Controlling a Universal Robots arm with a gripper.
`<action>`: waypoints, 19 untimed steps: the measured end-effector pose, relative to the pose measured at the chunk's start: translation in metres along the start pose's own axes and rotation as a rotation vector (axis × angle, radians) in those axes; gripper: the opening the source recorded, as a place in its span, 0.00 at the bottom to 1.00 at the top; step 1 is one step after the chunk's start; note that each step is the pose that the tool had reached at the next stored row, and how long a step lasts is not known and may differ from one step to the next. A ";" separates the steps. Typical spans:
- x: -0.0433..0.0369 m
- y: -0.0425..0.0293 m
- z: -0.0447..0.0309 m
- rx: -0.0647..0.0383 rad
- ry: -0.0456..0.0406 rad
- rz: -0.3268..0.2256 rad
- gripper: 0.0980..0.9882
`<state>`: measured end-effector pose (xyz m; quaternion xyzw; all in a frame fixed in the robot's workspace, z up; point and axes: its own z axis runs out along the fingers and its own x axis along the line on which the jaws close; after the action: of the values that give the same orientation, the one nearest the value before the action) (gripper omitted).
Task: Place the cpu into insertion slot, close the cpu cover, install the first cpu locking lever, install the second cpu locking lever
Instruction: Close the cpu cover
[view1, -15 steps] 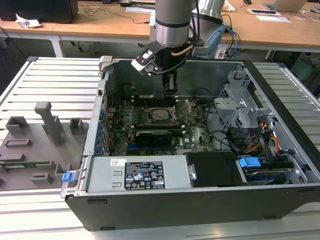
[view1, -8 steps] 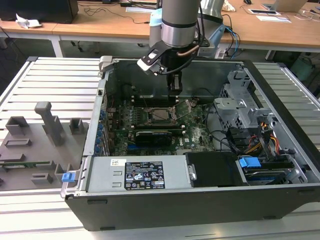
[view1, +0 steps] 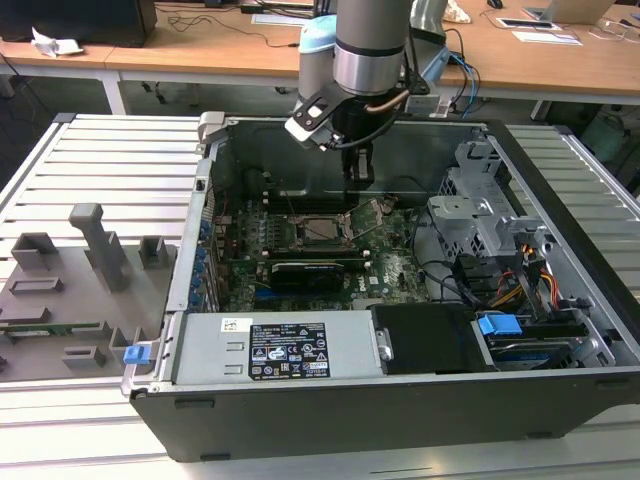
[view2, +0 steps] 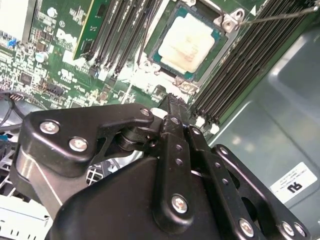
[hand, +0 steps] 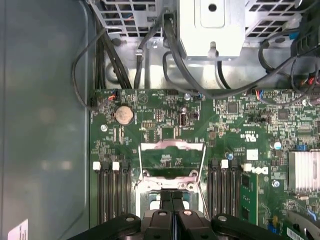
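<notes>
Second wrist view had the tool (view2: 172, 104) nearest, its two black fingers pressed together with nothing between them, hanging above the middle of the motherboard (view2: 60, 75). Just beyond the fingertips the cpu (view2: 192, 42) lay flat in the insertion slot (view2: 183, 82), pale top up, between the banks of memory slots (view2: 240, 65). A thin locking lever (view2: 280, 17) ran off from the slot's far corner, apparently unlatched. In the first wrist view the cpu cover (hand: 172, 146) stood swung up on its hinge beyond the tool (hand: 171, 200), with board showing through its cut-out. Farther out, the exterior view placed the tool (view1: 358, 168) inside the open computer case (view1: 300, 420) on the slatted metal table (view1: 100, 170). The cover looked light, thin and stiff, probably slick bare metal. Its free edge, away from the hinge, seemed the place to press, since the chip and pin field beneath would likely tolerate no scraping.
</notes>
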<state>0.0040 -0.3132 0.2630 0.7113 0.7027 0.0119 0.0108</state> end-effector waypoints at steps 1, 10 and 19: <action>0.0000 0.0025 0.0001 0.001 -0.0001 0.000 0.01; -0.0023 0.0163 0.0045 0.006 -0.0004 0.000 0.01; -0.0051 0.0370 0.0076 0.011 -0.0002 -0.001 0.01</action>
<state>0.0412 -0.3187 0.2565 0.7111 0.7030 0.0080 0.0070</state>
